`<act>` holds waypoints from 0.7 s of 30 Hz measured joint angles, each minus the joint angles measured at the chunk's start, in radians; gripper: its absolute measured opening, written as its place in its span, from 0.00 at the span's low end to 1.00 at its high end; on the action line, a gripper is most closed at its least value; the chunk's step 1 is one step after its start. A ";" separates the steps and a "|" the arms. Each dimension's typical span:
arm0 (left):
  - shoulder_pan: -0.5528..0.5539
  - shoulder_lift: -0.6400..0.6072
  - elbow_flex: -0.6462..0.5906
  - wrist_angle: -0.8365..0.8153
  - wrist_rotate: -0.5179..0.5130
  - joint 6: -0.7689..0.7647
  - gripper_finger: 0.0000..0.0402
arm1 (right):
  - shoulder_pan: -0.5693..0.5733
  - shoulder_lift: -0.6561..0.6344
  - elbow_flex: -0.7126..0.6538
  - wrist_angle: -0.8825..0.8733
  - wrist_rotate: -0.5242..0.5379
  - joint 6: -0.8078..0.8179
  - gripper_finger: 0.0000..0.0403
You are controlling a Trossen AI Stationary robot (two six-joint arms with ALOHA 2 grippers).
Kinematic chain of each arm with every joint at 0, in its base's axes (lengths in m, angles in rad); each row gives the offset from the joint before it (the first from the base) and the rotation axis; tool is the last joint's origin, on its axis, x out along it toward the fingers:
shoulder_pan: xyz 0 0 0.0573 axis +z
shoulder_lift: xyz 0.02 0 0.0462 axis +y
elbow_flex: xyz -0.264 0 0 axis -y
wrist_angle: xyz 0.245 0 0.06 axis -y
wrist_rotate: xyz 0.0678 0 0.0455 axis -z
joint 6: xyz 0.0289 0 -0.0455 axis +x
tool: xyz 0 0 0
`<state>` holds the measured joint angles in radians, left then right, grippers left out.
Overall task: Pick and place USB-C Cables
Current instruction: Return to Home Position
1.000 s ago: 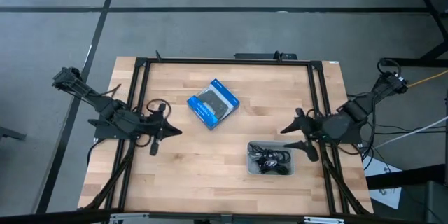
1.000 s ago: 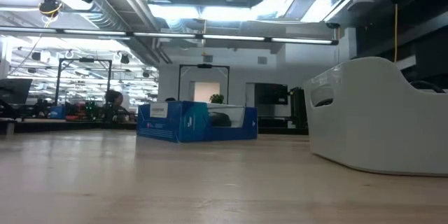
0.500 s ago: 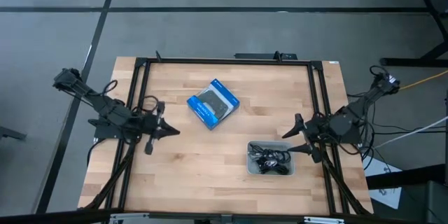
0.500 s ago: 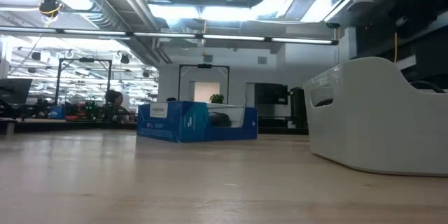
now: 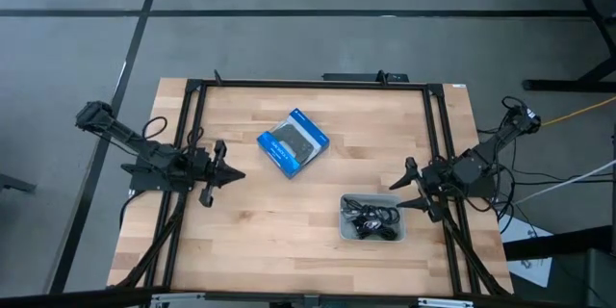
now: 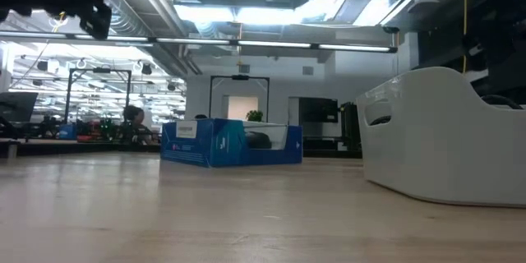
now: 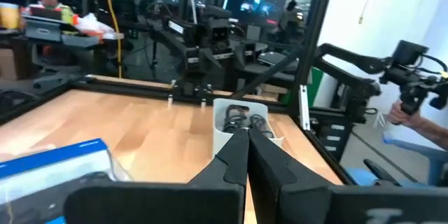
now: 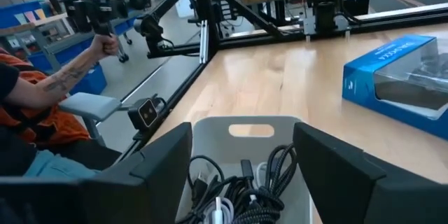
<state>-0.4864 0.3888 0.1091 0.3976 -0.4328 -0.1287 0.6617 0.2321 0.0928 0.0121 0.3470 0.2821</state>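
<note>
The USB-C cables point(image 5: 373, 219) lie bundled in a small white bin point(image 5: 344, 219) on the table's near right part; most are black, one is whitish point(image 8: 222, 210). My right gripper point(image 5: 402, 185) hangs open just right of the bin, and in its wrist view the two fingers stand wide on either side of the bin point(image 8: 252, 120) without touching it. My left gripper point(image 5: 231, 175) is shut over the table's left side and points toward the bin point(image 7: 241, 122). A blue-and-black flat box point(image 5: 294, 141) lies flat on the table's middle.
Black frame rails point(image 5: 192, 135) run along the table's left, far and right edges. The blue box point(image 6: 230, 142) and bin point(image 6: 444, 136) stand apart on bare wood. A person's arm and hand point(image 8: 77, 70) hold a controller beyond the table; another hand point(image 7: 406, 108) shows off the table.
Both arms have come down: in the low view their dark shapes drop further into the picture's top corners. My right gripper has drawn slightly back toward the table's right edge. The cables, bin and box have stayed put.
</note>
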 joint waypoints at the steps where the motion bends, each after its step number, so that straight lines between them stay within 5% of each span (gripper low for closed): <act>1: 0.007 -0.011 -0.020 0.012 0.000 0.000 0.00 | 0.000 -0.013 -0.009 -0.002 0.000 -0.001 0.63; 6: 0.036 -0.062 -0.102 0.059 0.000 0.000 0.00 | 0.000 -0.072 -0.034 -0.014 0.000 -0.050 0.63; 21: 0.056 -0.086 -0.101 0.013 -0.003 0.025 0.00 | -0.002 -0.191 -0.034 -0.113 -0.003 -0.149 0.63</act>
<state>-0.4301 0.3031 0.0080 0.4102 -0.4355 -0.1034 0.6601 0.0409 0.0589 -0.1012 0.3435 0.1331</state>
